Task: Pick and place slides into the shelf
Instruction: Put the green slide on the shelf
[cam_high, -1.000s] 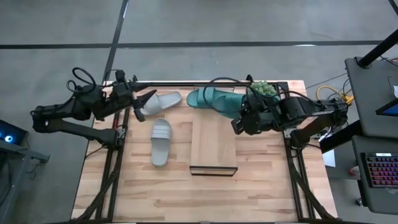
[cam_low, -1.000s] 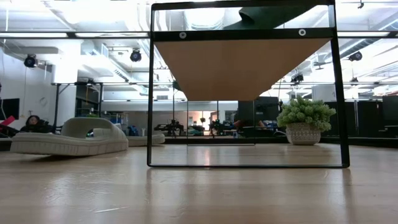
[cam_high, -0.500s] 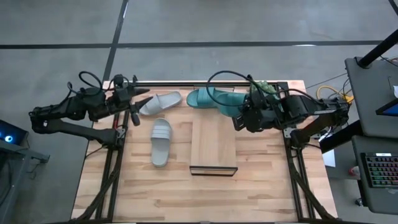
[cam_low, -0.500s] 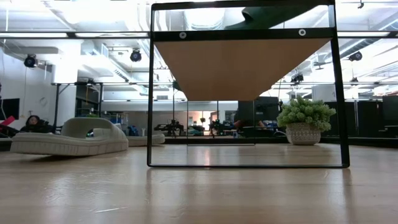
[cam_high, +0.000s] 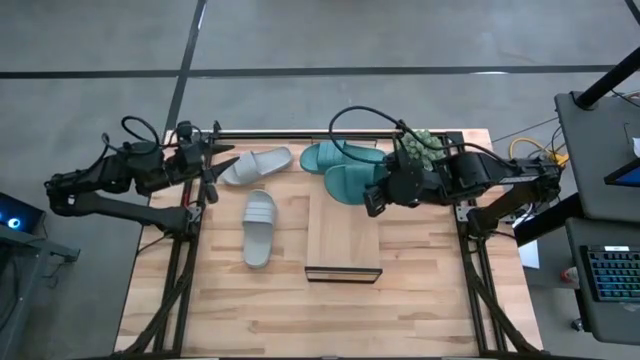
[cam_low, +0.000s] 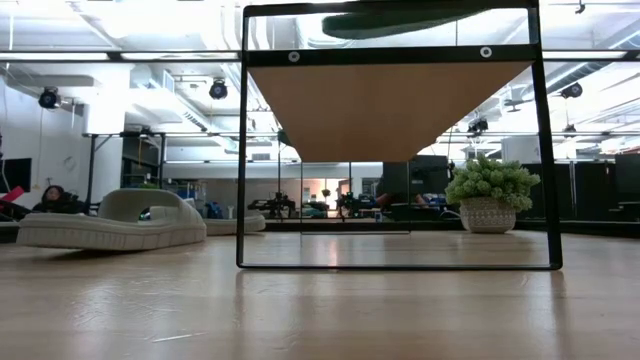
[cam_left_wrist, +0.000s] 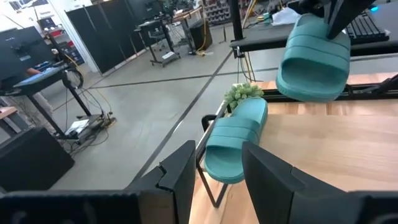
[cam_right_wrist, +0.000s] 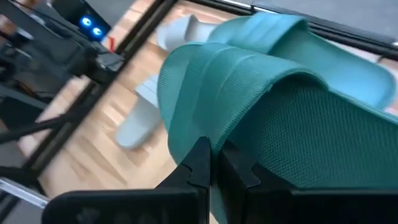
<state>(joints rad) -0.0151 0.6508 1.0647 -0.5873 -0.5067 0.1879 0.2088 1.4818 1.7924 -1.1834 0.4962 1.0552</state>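
R pincer (cam_high: 372, 201) clenched on dark teal rubbery slide's (cam_high: 352, 182) wide strap, held above far end of light-wood plank shelf (cam_high: 343, 235); looks light, floppy, grippy, so strap is best hold; L pincer (cam_high: 226, 158) part-open, empty.

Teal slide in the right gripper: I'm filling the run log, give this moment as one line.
right gripper: shut on teal slide, lifted over shelf | left gripper: open, empty | grey slides on table
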